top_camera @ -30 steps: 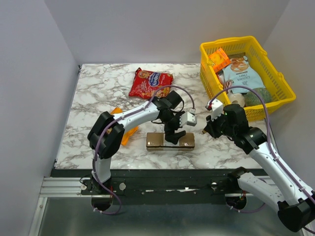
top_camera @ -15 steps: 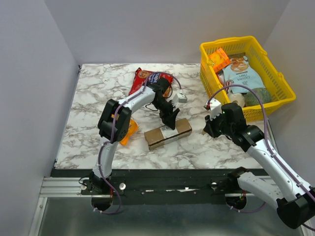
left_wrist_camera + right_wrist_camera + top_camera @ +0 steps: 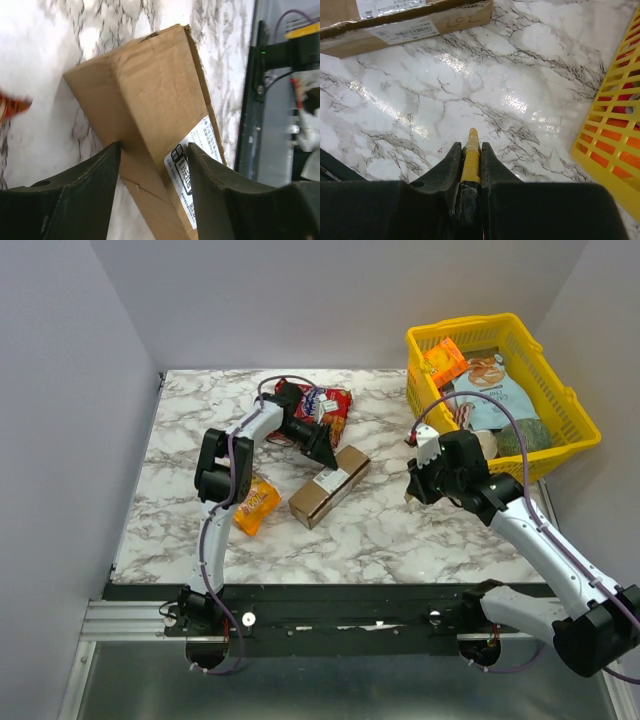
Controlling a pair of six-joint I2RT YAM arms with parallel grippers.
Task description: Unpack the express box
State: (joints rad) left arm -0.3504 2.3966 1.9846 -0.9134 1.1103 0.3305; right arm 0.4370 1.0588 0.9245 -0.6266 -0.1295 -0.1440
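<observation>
Two grippers attend the express box, which lies diagonally on the marble table and appears unopened. The left gripper straddles the box's far end, fingers still closing, probably to steady it for cutting. The right gripper, to the right of the box, is clenched on a slim yellow tool, tip aimed at bare marble short of the box, likely the seam opener. The white shipping label on the box top carries barcode print, too small to read. A red snack bag lies just beyond the box, its brand illegible.
</observation>
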